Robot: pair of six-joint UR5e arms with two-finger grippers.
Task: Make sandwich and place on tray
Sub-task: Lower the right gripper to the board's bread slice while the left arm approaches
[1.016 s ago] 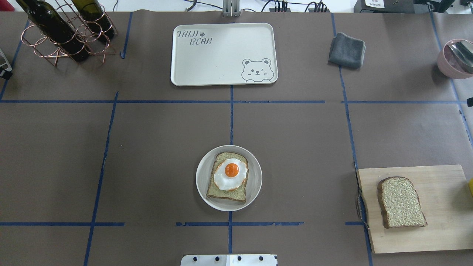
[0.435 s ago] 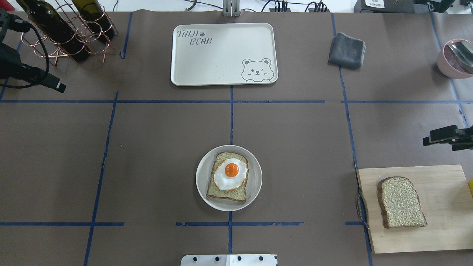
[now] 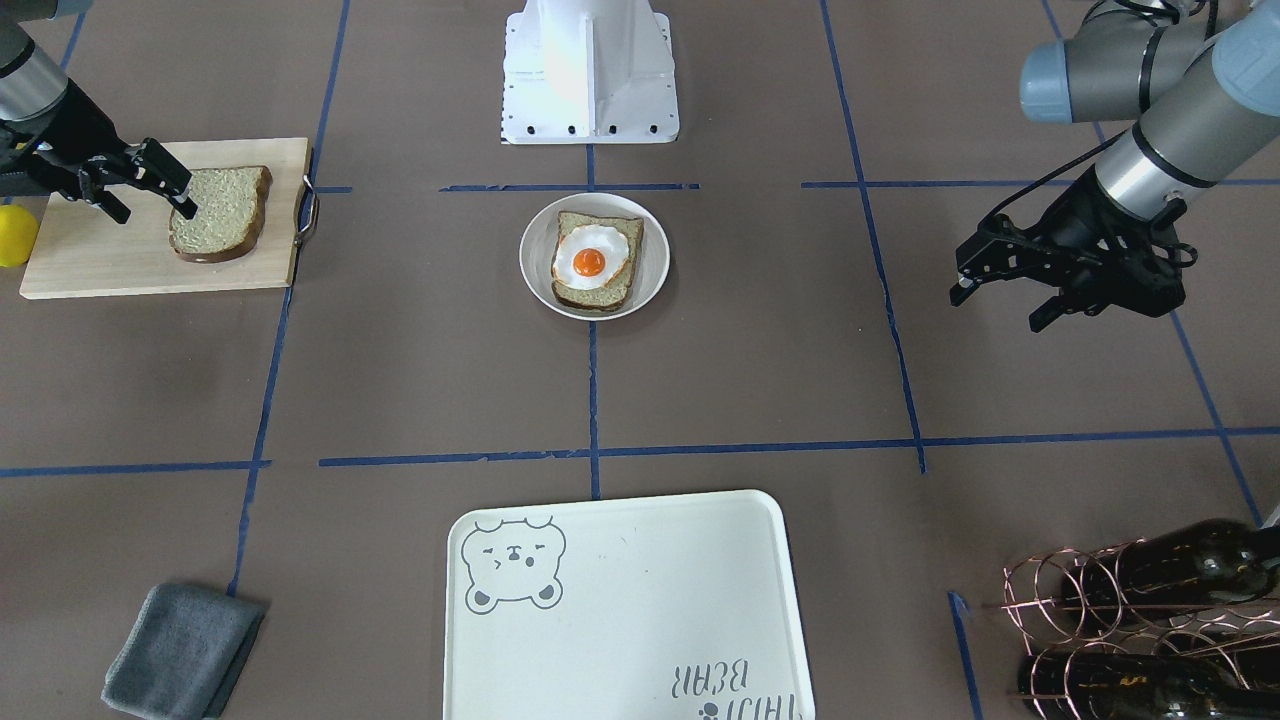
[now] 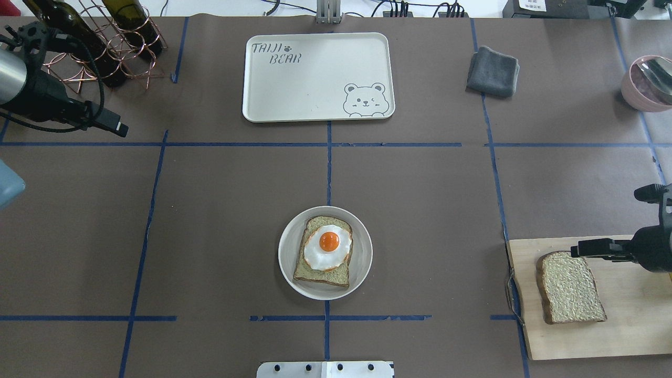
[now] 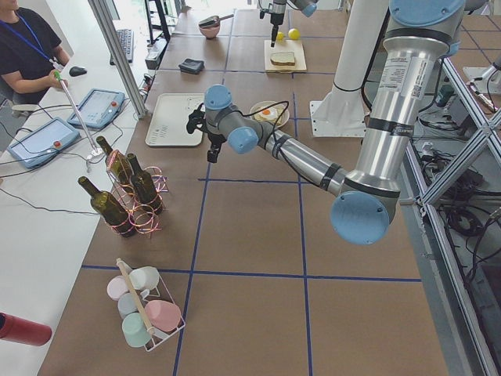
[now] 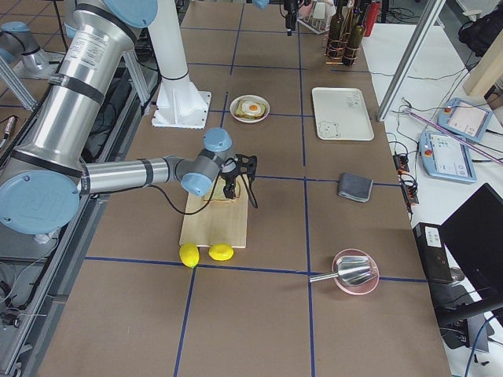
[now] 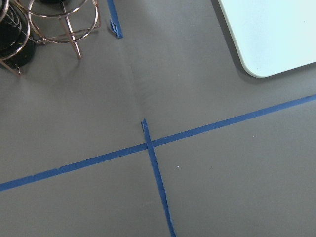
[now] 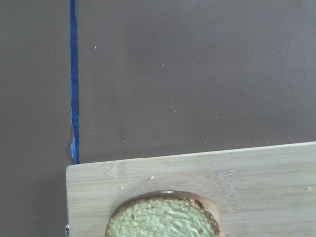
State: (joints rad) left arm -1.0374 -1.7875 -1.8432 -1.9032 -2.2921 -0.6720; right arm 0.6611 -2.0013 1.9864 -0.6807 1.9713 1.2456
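Observation:
A round white bowl (image 4: pixel 362 262) near the table's middle holds one wholemeal bread slice (image 4: pixel 315 273) with a fried egg (image 4: pixel 328 245) on top; it also shows in the front view (image 3: pixel 594 256). A second bread slice (image 4: pixel 569 287) lies on the wooden cutting board (image 4: pixel 630 325). My right gripper (image 4: pixel 577 249) is open and empty, hovering at that slice's far end (image 3: pixel 155 212). The cream bear tray (image 4: pixel 317 77) lies bare at the far middle. My left gripper (image 4: pixel 119 129) is open and empty above the table, left of the tray (image 3: pixel 995 310).
A copper wine rack with dark bottles (image 4: pixel 94 42) stands at the far left, close behind my left arm. A grey cloth (image 4: pixel 492 71) and a pink bowl with a metal scoop (image 4: pixel 648 84) are at the far right. Two lemons (image 6: pixel 206 254) lie by the board.
Both arms have come into view. My left gripper moved right, in front of the wine rack. My right gripper moved in from the right edge and down to the board's bread slice.

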